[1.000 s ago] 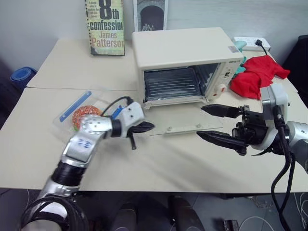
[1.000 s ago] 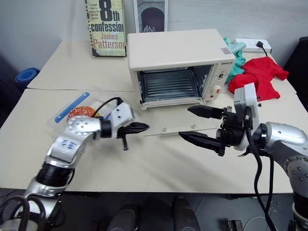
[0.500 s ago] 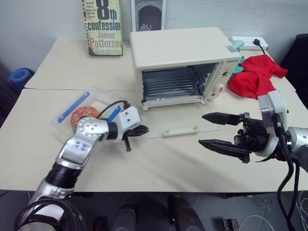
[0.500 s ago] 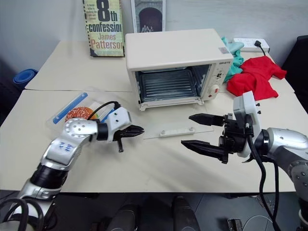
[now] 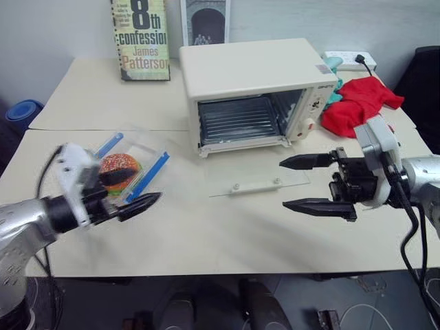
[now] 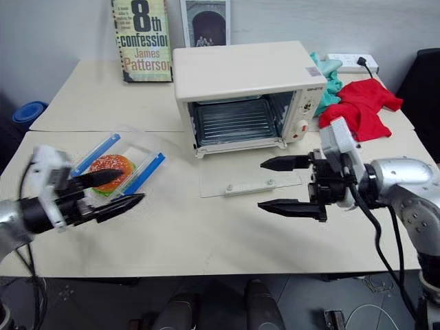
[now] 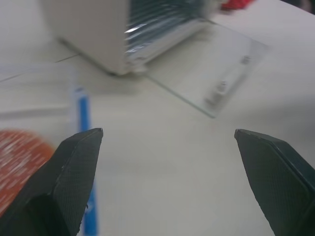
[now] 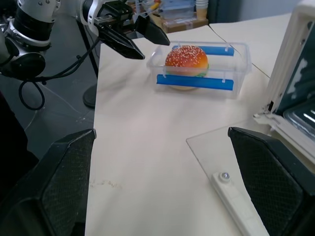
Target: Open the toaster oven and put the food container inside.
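Observation:
The cream-white toaster oven (image 5: 254, 69) stands at the middle back of the table. Its glass door (image 5: 258, 175) lies open flat on the tabletop, and the wire rack (image 5: 237, 118) inside is bare. The food container (image 5: 127, 165), a clear box with blue clip strips and a sesame-bun burger, sits to the oven's left and also shows in the right wrist view (image 8: 199, 69). My left gripper (image 5: 143, 185) is open at the container's near side, and one finger overlaps the burger in the head views. My right gripper (image 5: 282, 184) hangs open and empty just right of the door.
A book (image 5: 141, 38) and a framed picture (image 5: 205, 20) lean against the back wall. A red cloth (image 5: 357, 103), a teal cloth (image 6: 328, 72) and a white power strip (image 5: 347, 60) lie right of the oven. A blue object (image 5: 17, 111) sits off the table's left edge.
My left gripper pulled back from the door's edge to the left, beside the container, and opened from shut. The right gripper stayed open in about the same place.

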Controlling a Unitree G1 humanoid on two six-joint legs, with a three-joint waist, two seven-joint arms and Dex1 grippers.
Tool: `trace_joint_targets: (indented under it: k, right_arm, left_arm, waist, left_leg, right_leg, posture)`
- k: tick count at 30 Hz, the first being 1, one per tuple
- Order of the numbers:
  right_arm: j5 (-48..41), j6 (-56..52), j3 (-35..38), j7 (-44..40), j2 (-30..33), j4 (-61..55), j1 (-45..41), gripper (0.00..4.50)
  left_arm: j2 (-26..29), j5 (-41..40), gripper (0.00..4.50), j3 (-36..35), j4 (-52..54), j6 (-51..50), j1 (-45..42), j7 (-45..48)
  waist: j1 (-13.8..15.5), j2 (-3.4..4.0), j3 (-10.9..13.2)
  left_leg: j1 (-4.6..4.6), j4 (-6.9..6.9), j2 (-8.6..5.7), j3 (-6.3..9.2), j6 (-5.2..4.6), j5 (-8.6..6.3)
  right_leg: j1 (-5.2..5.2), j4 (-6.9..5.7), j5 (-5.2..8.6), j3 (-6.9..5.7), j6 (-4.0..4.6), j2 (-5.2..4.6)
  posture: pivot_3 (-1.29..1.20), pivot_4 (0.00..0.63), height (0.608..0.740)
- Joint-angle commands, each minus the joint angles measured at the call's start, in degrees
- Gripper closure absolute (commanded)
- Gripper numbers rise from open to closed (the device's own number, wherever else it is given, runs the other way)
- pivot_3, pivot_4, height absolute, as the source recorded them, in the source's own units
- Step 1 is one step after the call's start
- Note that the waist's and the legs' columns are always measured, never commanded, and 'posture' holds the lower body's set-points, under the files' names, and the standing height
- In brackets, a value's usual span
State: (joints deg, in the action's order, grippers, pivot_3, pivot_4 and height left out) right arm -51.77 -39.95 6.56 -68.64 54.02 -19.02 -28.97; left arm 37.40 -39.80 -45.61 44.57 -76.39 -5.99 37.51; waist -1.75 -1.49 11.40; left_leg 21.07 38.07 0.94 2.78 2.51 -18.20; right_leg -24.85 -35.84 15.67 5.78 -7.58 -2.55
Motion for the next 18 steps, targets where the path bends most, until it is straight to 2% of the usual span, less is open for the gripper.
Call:
trace_joint_targets:
  k: [1, 4, 6, 12, 18]
  right_arm:
    - [2.1, 2.0, -1.7, -3.3, -0.7, 1.8, -2.6, 0.00]
    - [3.5, 3.5, -3.0, -6.0, -1.3, 2.7, -4.2, 0.00]
    - [3.5, 3.4, -3.4, -6.8, -1.9, 3.3, -5.3, 0.00]
    - [5.4, 3.4, -3.8, -7.0, -3.3, 3.9, -5.3, 0.00]
    - [5.2, 3.0, -3.2, -5.9, -4.4, 2.9, -3.4, 0.00]
  left_arm:
    - [-2.6, -1.0, 0.07, -8.4, 2.5, -7.5, -0.8, -5.9]
    - [-7.6, 1.3, 0.07, -13.3, 1.7, -14.8, -7.1, -12.7]
    - [-11.9, 1.9, 0.07, -15.4, -0.5, -16.1, -12.0, -19.6]
    - [-21.2, 0.6, 0.07, -15.3, -0.3, -16.1, -16.5, -38.7]
    - [-22.4, -7.0, 0.07, -16.7, 1.3, -16.1, -15.9, -50.6]
  waist:
    - [0.1, 0.00, 0.0]
    - [0.3, 0.00, 0.0]
    - [0.2, -0.04, 0.0]
    - [0.0, -0.09, -0.1]
    - [0.2, -0.11, -0.1]
  left_leg:
    - [-0.01, 0.00, 0.00, 0.03, 0.00, 0.00]
    - [0.00, 0.05, -0.03, 0.15, 0.01, 0.00]
    - [0.00, 0.09, -0.04, 0.25, 0.02, -0.01]
    - [0.02, 0.06, 0.00, 0.37, 0.26, -0.12]
    - [0.03, 0.08, 0.00, 0.37, 0.38, -0.16]
  right_leg:
    - [0.04, 0.01, 0.00, -0.03, 0.00, 0.00]
    - [0.12, 0.07, 0.00, -0.12, 0.00, -0.02]
    - [0.22, 0.12, -0.01, -0.19, -0.01, -0.03]
    - [0.21, 0.16, 0.00, -0.30, 0.00, -0.05]
    - [0.22, 0.18, 0.00, -0.30, 0.00, -0.07]
  posture:
    - [0.00, 0.150, 0.740]
    - [0.00, 0.150, 0.740]
    - [0.00, 0.150, 0.740]
    - [0.00, 0.150, 0.740]
    - [0.00, 0.150, 0.740]
